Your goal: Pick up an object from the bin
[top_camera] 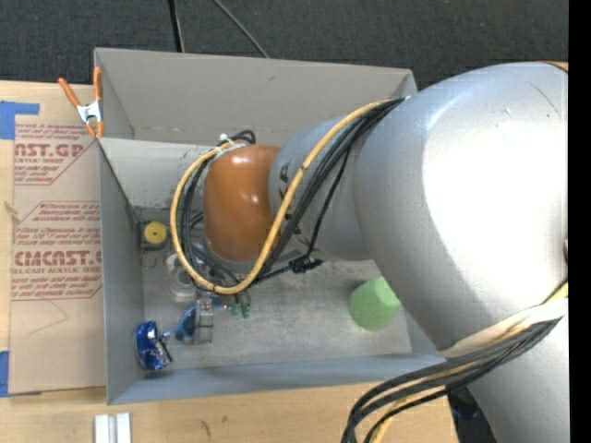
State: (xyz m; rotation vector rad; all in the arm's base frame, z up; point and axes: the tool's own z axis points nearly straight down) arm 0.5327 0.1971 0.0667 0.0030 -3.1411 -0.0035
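My gripper (205, 319) reaches down into the bin's left front part, mostly hidden under the arm's orange dome. A small blue piece (187, 324) lies right beside its tip on the left; I cannot tell whether they touch. A crumpled blue and white thing (150, 347) lies in the front left corner, a short way left of the gripper. A pale, clear thing (177, 277) sits just behind the gripper, partly covered by cables.
A yellow round thing (153, 233) rests against the left wall further back. A light green cylinder (374, 305) lies on the bin floor to the right, close to the arm. The arm covers the middle and right of the bin.
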